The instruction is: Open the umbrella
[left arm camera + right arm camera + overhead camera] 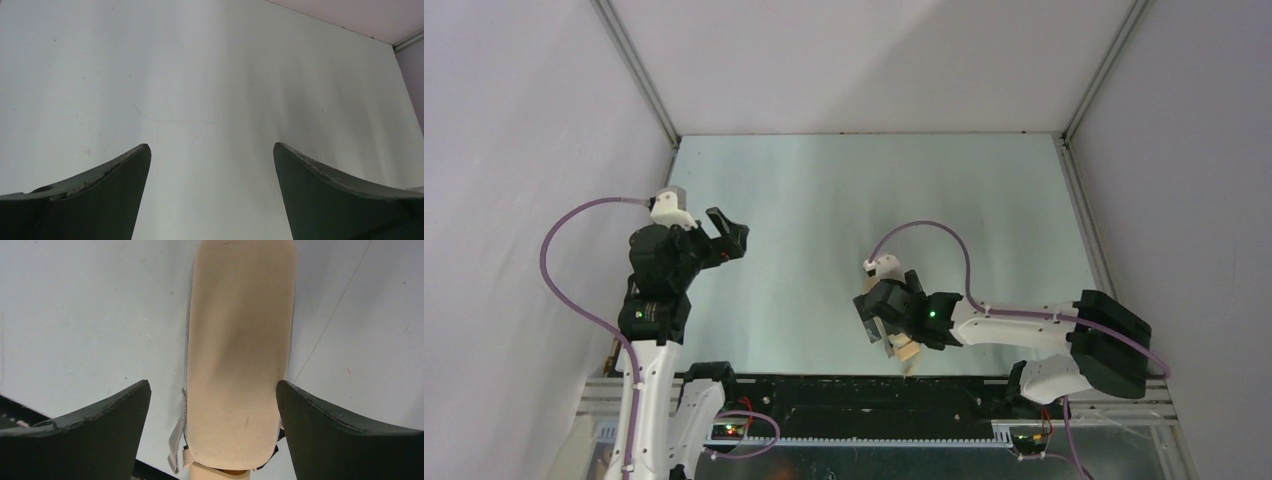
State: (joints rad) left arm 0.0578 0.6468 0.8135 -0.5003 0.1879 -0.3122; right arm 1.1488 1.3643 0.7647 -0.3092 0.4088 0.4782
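The umbrella [239, 355] lies folded on the table, a tan-beige bundle with its stubby beige handle [220, 472] toward the camera and a pale strap [177, 437] hanging at its left. My right gripper [212, 382] is open and straddles it: the right finger is against the fabric, the left finger stands clear. From above, only a bit of the umbrella [907, 349] shows under the right gripper [879, 332], close to the table's near edge. My left gripper [727, 232] hovers open at the left, with nothing between its fingers [125, 180].
The table [874, 200] is a pale grey sheet walled in by white panels at the left, back and right. A black rail [864, 395] runs along its near edge, just in front of the umbrella's handle.
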